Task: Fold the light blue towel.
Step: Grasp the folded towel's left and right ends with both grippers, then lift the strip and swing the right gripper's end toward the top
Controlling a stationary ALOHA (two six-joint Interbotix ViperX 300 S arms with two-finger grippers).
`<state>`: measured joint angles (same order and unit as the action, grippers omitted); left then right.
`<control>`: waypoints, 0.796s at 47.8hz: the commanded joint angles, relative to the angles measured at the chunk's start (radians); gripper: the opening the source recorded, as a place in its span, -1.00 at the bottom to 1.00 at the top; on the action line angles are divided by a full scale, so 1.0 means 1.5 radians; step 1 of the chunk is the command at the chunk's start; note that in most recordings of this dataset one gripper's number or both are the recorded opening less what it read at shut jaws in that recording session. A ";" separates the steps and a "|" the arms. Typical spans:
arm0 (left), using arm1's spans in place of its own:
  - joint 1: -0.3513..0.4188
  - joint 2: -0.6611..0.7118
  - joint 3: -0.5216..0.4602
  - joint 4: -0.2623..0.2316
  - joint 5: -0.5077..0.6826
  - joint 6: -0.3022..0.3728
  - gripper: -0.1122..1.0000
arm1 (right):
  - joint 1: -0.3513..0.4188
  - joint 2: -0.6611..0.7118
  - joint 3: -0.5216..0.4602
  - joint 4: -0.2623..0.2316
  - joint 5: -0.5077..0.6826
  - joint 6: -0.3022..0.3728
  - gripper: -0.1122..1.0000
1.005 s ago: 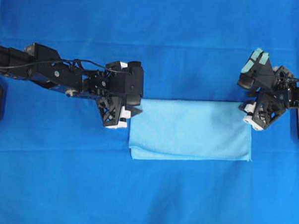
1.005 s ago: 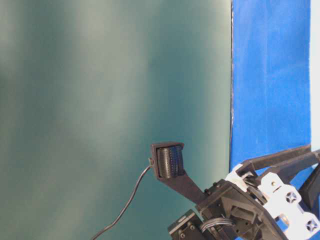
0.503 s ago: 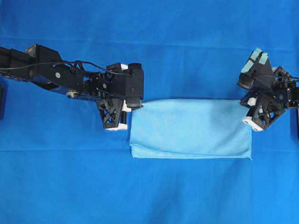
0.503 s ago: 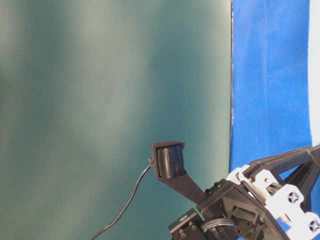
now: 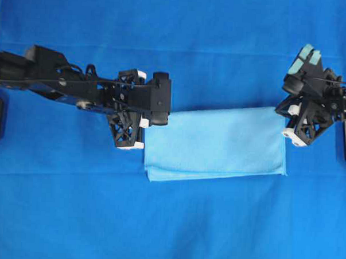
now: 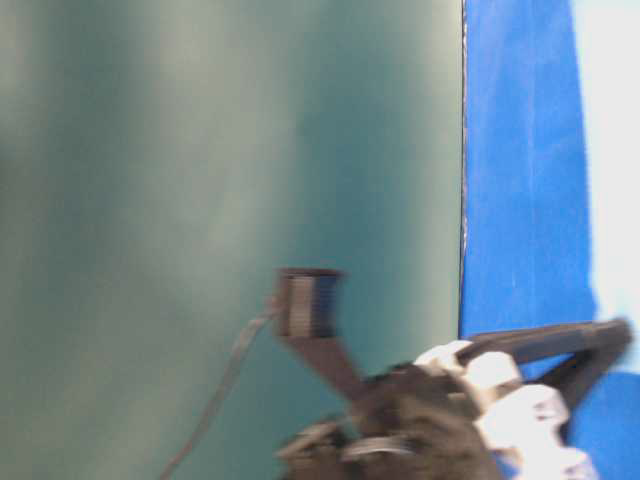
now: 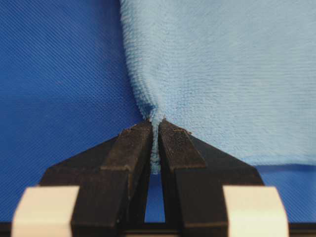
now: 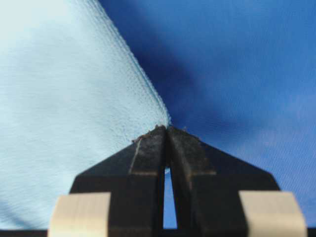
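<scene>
At both far corners, pinched and ready to carry over

Mid-table on dark blue cover (image 5: pixel 183 32): light blue towel (image 5: pixel 218 144), already a doubled band, open edges nearest cam bottom, far edge lifted a touch at both ends. Left gripper (image 7: pixel 155 129) clamped tight on far-left corner, just a sliver of hem between fingertips (image 7: pixel 134 140). Right gripper (image 8: pixel 167 132) likewise squeezed onto far-right corner, barely any cloth in the bite. Risks, as judged: such thin bites slipping out once arms lift w/ tension btwn them; grabbing only top layer so bottom layer stays flat & fold comes out crooked; arms travelling unevenly, skewing band (already sits slightly tilted); pulling apart too hard, dragging whole towel across cover. Table-level view blurred, no help on layers.
</scene>
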<state>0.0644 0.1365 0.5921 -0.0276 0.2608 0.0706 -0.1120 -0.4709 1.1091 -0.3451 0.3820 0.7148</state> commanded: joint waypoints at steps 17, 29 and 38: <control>-0.003 -0.188 -0.027 0.001 0.121 0.000 -0.74 | 0.065 -0.184 -0.106 -0.002 0.154 -0.002 -0.77; -0.002 -0.236 -0.039 0.003 0.141 0.007 -0.74 | 0.065 -0.227 -0.120 -0.009 0.179 -0.004 -0.77; -0.001 -0.236 -0.039 0.003 0.136 0.005 -0.74 | 0.060 -0.216 -0.120 -0.035 0.175 0.004 -0.77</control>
<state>0.0629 -0.1979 0.5568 -0.0245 0.4740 0.0798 -0.0138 -0.8038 0.9526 -0.3712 0.6519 0.7148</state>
